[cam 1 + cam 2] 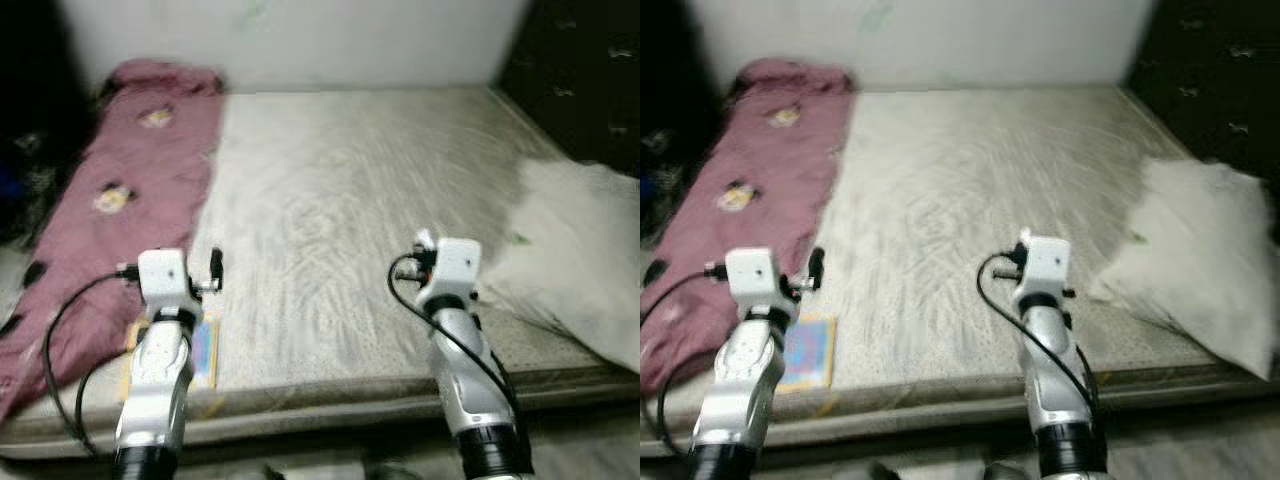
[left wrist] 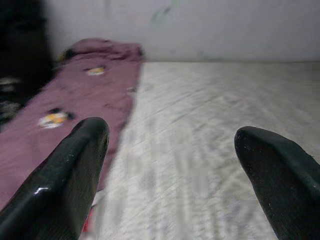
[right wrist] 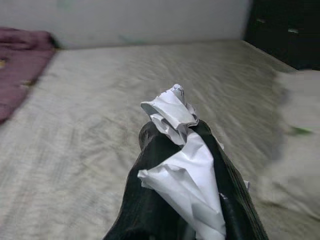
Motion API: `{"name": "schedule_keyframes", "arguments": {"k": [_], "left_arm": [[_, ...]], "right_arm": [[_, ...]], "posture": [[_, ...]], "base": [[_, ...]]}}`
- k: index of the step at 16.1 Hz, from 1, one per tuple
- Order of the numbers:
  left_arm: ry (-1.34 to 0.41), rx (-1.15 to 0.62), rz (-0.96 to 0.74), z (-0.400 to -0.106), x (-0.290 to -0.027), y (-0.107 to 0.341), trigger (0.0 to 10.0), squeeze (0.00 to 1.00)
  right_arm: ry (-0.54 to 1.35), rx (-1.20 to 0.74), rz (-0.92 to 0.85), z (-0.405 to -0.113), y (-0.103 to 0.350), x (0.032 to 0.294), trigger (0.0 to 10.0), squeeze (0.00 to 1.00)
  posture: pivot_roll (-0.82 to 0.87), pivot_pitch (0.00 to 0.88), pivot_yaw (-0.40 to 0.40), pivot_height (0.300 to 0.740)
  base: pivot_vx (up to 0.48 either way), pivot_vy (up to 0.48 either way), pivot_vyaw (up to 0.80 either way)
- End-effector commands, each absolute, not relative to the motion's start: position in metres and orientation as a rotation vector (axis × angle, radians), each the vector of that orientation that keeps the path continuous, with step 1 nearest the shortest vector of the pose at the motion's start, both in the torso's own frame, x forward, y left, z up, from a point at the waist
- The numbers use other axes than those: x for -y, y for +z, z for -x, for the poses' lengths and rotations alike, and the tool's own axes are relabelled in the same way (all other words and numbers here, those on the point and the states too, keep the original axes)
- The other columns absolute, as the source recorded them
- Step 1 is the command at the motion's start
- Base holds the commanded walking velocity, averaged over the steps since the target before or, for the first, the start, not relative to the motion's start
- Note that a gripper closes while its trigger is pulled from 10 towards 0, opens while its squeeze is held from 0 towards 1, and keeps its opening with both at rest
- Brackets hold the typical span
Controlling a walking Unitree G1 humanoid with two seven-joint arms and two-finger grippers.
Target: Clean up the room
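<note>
A wide bed point(image 1: 350, 230) with a pale, faintly patterned mattress cover runs from the near edge of the head views to a light wall point(image 1: 330, 40) at the far side. Along the bed's left side lies a long maroon blanket point(image 1: 120, 210) printed with small yellow-and-dark figures, reaching from the far-left corner toward the near edge. On the right side, near a dark piece of furniture point(image 1: 585, 75), a white pillow point(image 1: 570, 250) rests partly over the bed's right edge. The head views are somewhat blurred.

Both silver arms reach forward over the near part of the bed. The left gripper point(image 2: 172, 150) is held above the mattress just right of the blanket, its two black fingers point(image 2: 75, 170) spread well apart with nothing between them. The right gripper point(image 3: 182, 145) is held above the middle-right of the mattress, left of the pillow, its fingers pressed together on a crumpled piece of white paper point(image 3: 182, 165) that sticks out past the fingertips.

At the near-left of the bed, beside the blanket's edge and under the left arm, lies a small flat colourful book point(image 1: 810, 352) with a blue cover and yellow border.
</note>
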State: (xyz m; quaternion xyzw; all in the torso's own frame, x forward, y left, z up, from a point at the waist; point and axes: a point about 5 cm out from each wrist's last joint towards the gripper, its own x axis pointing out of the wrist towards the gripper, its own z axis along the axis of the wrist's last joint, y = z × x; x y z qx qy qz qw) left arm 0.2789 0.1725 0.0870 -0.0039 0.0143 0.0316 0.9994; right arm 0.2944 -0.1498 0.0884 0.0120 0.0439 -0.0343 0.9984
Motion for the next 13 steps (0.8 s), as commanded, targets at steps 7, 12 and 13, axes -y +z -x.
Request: {"name": "schedule_keyframes", "arguments": {"k": [7,12,13], "left_arm": [[0.052,-0.037,0.028,-0.282,-0.1654,0.089,10.0,0.0],[0.05,-0.035,0.022,-0.2831,-0.1629,0.0902,10.0,0.0],[0.053,-0.026,0.011,-0.2834,-0.1627,0.0912,10.0,0.0]], "right_arm": [[-0.073,-0.09,-0.018,-0.2963,0.0911,0.1535,10.0,0.0],[-0.058,-0.076,-0.021,-0.2965,0.0931,0.1502,10.0,0.0],[-0.061,-0.076,-0.03,-0.2967,0.0929,0.1508,10.0,0.0]], "posture": [[0.04,0.0,0.017,0.74],[0.04,0.0,0.021,0.74],[0.04,0.0,0.023,0.74]], "base": [[0.0,0.48,0.0],[0.0,0.48,0.0],[0.0,0.0,0.0]]}}
